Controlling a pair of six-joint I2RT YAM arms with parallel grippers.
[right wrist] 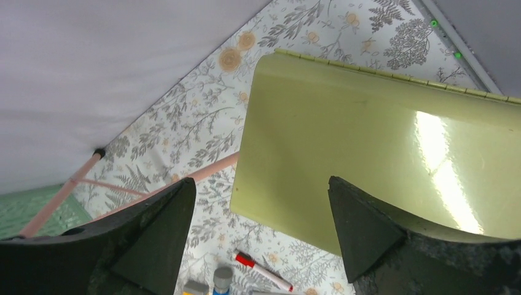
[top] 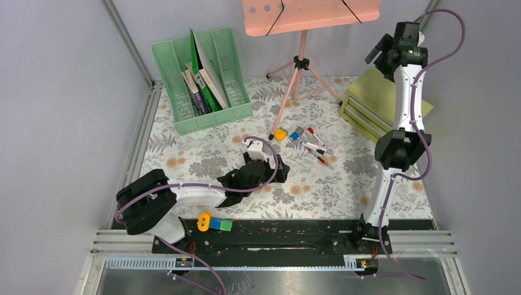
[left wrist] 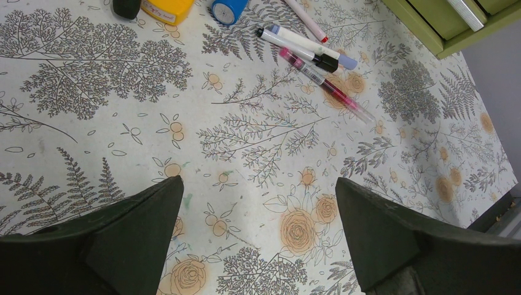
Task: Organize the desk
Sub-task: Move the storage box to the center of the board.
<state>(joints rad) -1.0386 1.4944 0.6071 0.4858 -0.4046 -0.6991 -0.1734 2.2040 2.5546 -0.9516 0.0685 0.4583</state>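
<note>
Black fingers (left wrist: 141,233) of the left gripper (left wrist: 258,184) fill the bottom of the left wrist view. The jaws are spread wide with nothing between them, only bare fern-and-flower cloth of the desk (left wrist: 92,123), which runs across the whole lower and middle part of the top view between the rails. Loose pens sit in the upper centre of that wrist view: a clear red pen (left wrist: 325,86) lies diagonal, and a white marker with black cap (left wrist: 298,46) is just beside it, touching or nearly so, can't tell which. At the top edge are a yellow block (left wrist: 166,7) and a blue round-ended item (left wrist: 228,9). The right gripper (right wrist: 261,181) is also open and empty, raised high over the flat top of the olive-green drawer box (right wrist: 368,141) at the right of the top view. The green file rack (top: 203,80) with books is upper left and a pink tripod stand (top: 301,67) upper centre. Step looks like the right gripper working at the olive-green drawer box, with no pickup begun and the stationery unsorted, so the task is at an early stage. Next move probably calls for the right arm to move down to the far side of the drawer box and close its jaws, while the left arm stays still. The red pen at the edge of the cluster looks easiest to take later. The risk then is nudging the neighbouring marker.
</note>
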